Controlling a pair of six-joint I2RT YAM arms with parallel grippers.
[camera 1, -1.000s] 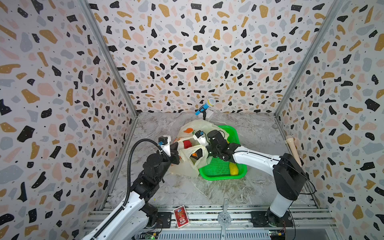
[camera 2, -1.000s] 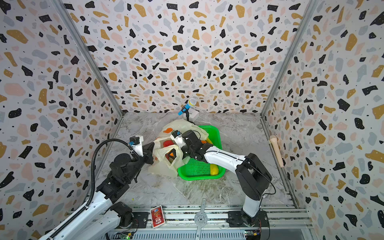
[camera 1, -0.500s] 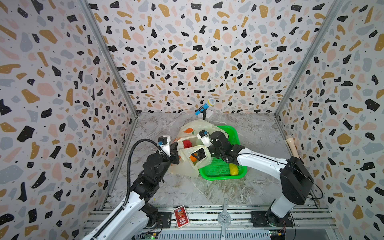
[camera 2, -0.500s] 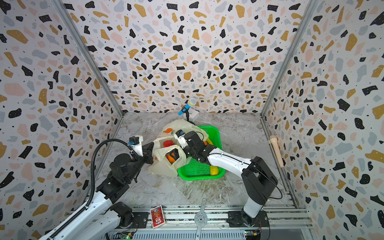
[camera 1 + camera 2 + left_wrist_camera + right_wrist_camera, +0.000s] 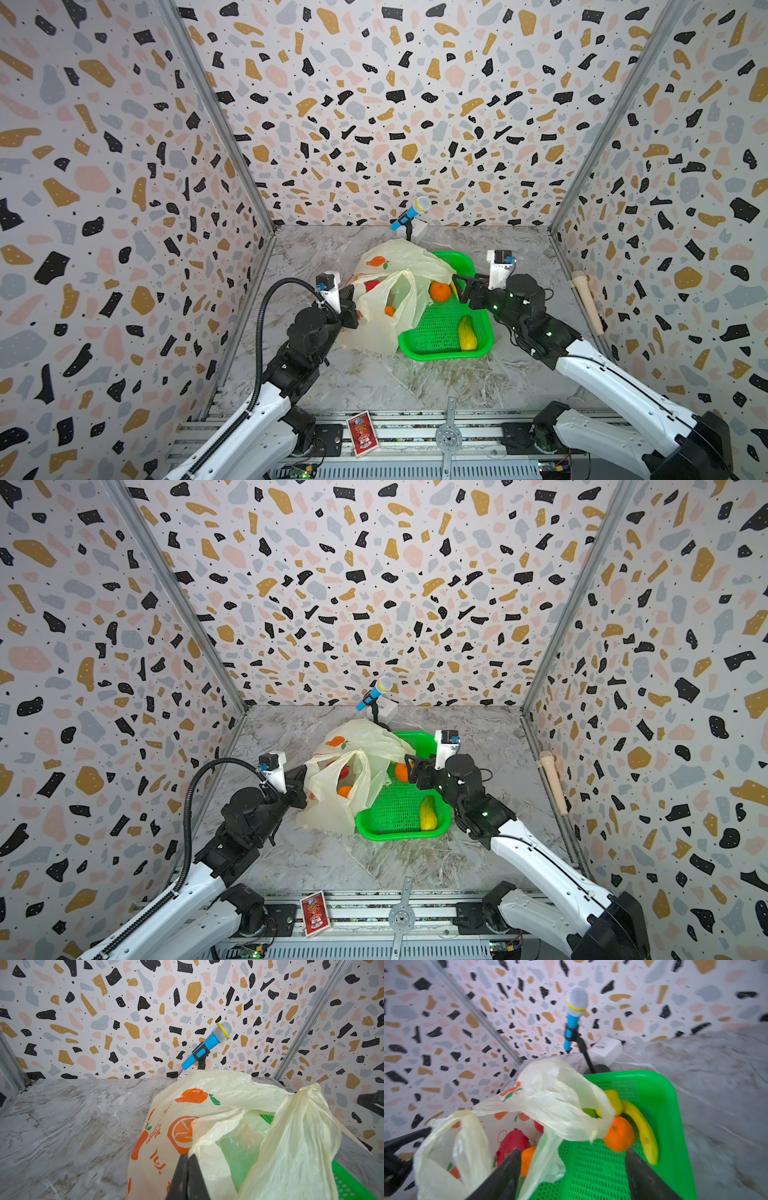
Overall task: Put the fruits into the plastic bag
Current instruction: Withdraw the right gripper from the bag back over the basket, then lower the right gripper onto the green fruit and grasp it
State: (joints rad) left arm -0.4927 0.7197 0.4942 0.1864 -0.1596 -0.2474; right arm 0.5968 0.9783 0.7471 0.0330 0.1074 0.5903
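Your left fingers (image 5: pixel 182 1178) are pressing together, pinching the near-left rim of the plastic bag (image 5: pixel 397 259) and holding its mouth open toward the right. Your right fingers (image 5: pixel 638 1172) are standing spread wide with nothing between them, hovering over the green basket (image 5: pixel 440 354), just right of an orange (image 5: pixel 439 291).

The bag is sitting in the middle of the marble tabletop (image 5: pixel 316 257), left of the basket, and its far flap is draping over the basket's left and far rim. Inside the bag, the right wrist view is showing a pink-red dragon fruit (image 5: pixel 512 1140), a second orange (image 5: pixel 528 1157) touching it, and a sliver of the red apple (image 5: pixel 538 1126) behind them.

Four fruits are crowding the far part of the basket. They are the first orange, a banana (image 5: pixel 643 1132) lying along its right side, a lemon (image 5: pixel 612 1101) beyond it, and a bit of the green fruit (image 5: pixel 588 1112) peeking from under the bag's flap. A yellow-green mango (image 5: pixel 467 333) is lying alone toward the basket's near right corner, apart from the others. A blue toy microphone (image 5: pixel 409 214) is standing on its stand at the far wall, behind the bag.
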